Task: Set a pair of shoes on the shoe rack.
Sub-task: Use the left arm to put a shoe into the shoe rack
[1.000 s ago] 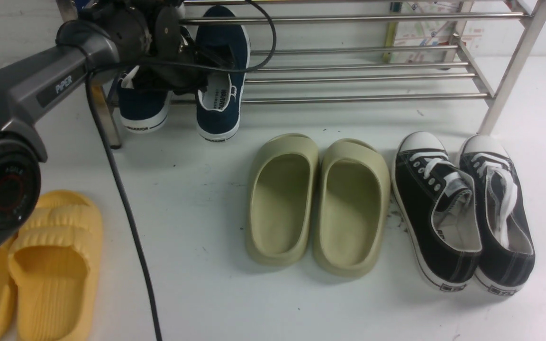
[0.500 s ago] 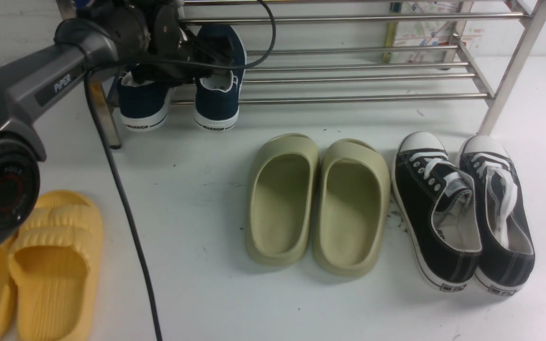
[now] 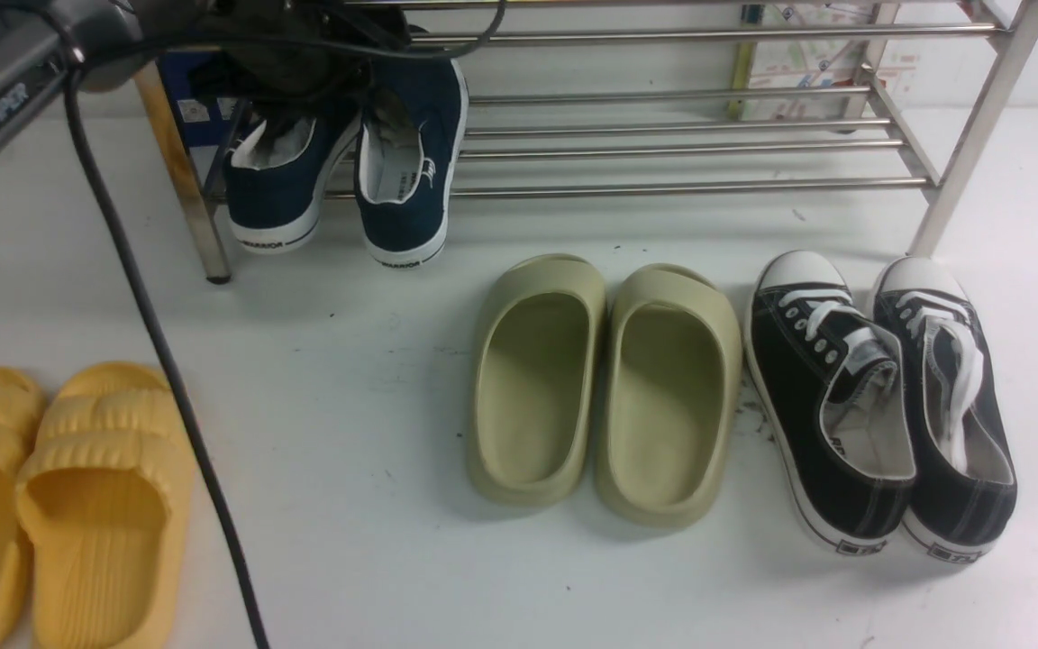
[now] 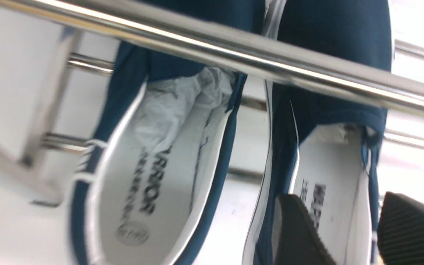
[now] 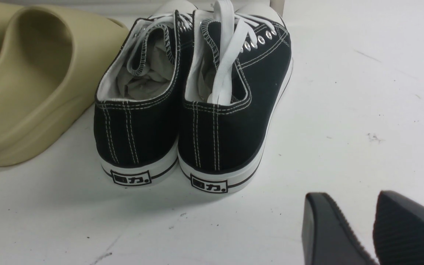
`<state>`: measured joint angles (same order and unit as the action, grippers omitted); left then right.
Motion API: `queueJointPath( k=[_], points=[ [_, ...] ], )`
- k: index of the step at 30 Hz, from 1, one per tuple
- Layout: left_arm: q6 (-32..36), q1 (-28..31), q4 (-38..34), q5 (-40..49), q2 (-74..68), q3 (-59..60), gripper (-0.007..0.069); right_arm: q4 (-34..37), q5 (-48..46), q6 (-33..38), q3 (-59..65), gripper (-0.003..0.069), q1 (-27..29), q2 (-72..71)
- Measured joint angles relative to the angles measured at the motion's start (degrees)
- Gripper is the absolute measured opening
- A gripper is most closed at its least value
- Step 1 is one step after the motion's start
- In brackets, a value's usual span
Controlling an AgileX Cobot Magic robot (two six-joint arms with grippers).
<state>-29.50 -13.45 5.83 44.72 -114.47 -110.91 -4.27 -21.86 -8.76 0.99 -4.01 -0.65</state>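
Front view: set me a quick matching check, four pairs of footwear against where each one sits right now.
Things:
1. navy slip-ons
2. olive slides
3. black lace-ups
4. yellow slides

Places:
a. off the shoe rack, far right
b. on the shoe rack's lower bars, left end
c. off the shoe rack, near left corner
d. off the shoe rack, centre

Pairs: 1-b, 2-d, 3-a, 4-c.

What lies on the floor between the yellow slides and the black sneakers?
In the front view, the olive slides; the rest up to the black sneakers is bare floor.
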Motion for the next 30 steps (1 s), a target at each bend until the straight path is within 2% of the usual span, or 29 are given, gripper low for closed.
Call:
queueJointPath(
  k=[3, 5, 6, 7, 8, 9, 13, 15, 18, 26, 30],
  points=[
    [4.16, 0.0, -1.16, 5.49, 2.82, 0.0, 0.0265, 0.0, 0.0, 0.0, 0.0, 0.0239, 0.0, 0.0],
    [7.24, 0.0, -2.79, 8.62, 4.62, 0.31, 0.0183, 0.0, 0.0, 0.0, 0.0, 0.0239, 0.0, 0.0],
    [7.5, 0.0, -3.2, 8.86, 5.04, 0.39, 0.0174, 0.0, 0.0, 0.0, 0.0, 0.0239, 0.0, 0.0],
    [9.4, 0.0, -4.6, 10.25, 6.59, 1.17, 0.0093, 0.0, 0.0, 0.0, 0.0, 0.0239, 0.0, 0.0],
    [9.92, 0.0, -4.81, 10.53, 6.83, 1.49, 0.0082, 0.0, 0.0, 0.0, 0.0, 0.0239, 0.0, 0.0],
    [11.81, 0.0, -6.81, 11.21, 9.18, 3.36, -0.0011, 0.0, 0.0, 0.0, 0.0, 0.0239, 0.0, 0.0],
    [15.28, 0.0, -12.16, 9.13, 13.12, 10.65, -0.0013, 0.0, 0.0, 0.0, 0.0, 0.0239, 0.0, 0.0],
    [17.79, 0.0, -17.69, 4.07, 14.08, 17.95, -0.0013, 0.0, 0.0, 0.0, 0.0, 0.0239, 0.0, 0.0],
    [19.81, -0.06, -21.51, -1.7, 12.65, 23.66, -0.0013, 0.0, 0.0, 0.0, 0.0, 0.0239, 0.0, 0.0],
    [21.39, -0.06, -23.34, -14.54, 4.9, 26.01, -0.0013, 0.0, 0.0, 0.0, 0.0, 0.0239, 0.0, 0.0],
    [21.44, -0.06, -24.46, -16.43, 3.52, 26.01, -0.0013, 0.0, 0.0, 0.0, 0.0, 0.0239, 0.0, 0.0]
  ],
)
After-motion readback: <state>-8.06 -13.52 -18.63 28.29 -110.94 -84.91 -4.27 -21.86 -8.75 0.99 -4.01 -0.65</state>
